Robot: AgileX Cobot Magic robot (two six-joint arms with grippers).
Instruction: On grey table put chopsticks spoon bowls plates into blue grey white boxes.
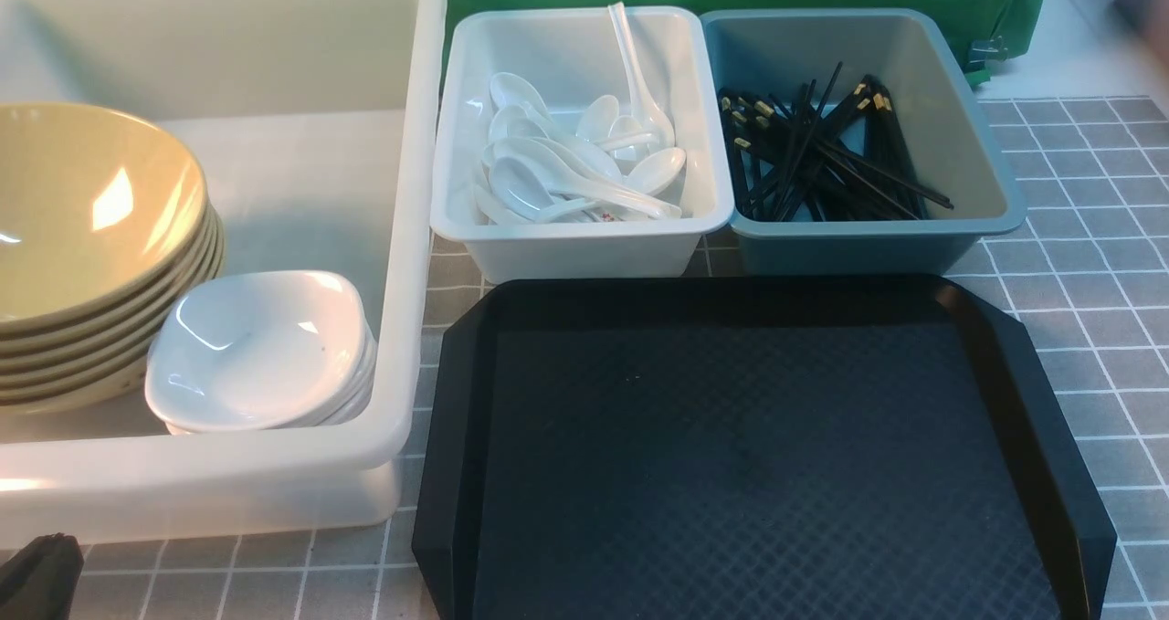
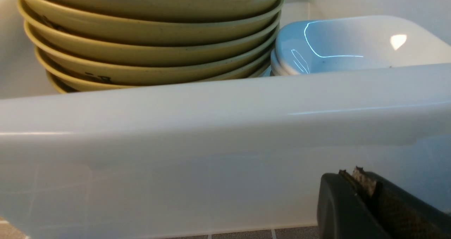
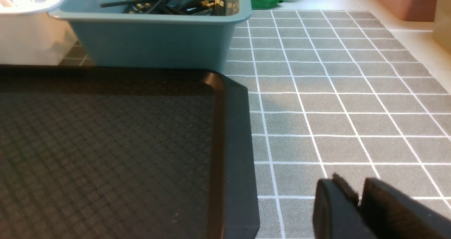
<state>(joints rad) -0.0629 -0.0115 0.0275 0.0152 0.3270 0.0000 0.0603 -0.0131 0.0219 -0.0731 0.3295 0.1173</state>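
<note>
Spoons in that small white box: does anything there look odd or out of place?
One spoon stands tilted against the back wall of the white box, handle up over the rim, while the other spoons lie in a loose heap. Nothing has spilled.

I see my right pincer (image 3: 359, 196) at the frame's lower right, its jaws slightly apart over the grey tiled desk (image 3: 334, 101), holding nothing. The black textured tray (image 3: 105, 154) fills the lower left. At upper left, the blue-grey box (image 3: 155, 38) holds black chopsticks (image 3: 169, 1), beside a white box (image 3: 31, 35).
</note>
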